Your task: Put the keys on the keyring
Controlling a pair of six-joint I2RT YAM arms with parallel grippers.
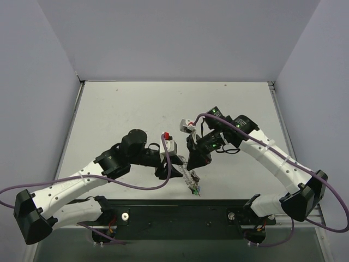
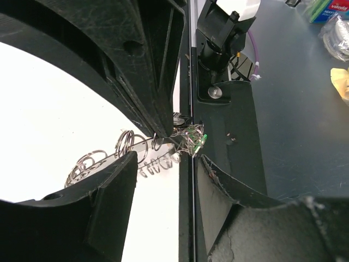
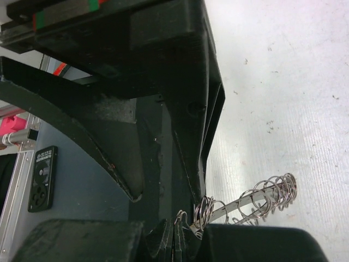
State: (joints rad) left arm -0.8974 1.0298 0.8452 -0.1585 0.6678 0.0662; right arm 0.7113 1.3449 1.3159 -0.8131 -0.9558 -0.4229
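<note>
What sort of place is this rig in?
Likely a robotics lab cell: a white table boxed in by plain grey panels, a left arm and right arm bolted at its near edge, and a purple cable trailing loose.

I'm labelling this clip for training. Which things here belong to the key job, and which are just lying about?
Job:
keyring
green-headed key

Lying about, off the table:
black handset
green box
yellow object

Pale grey walls (image 1: 180, 38) enclose a white tabletop (image 1: 125, 109) with a black rail (image 1: 174, 215) along its near edge.
</note>
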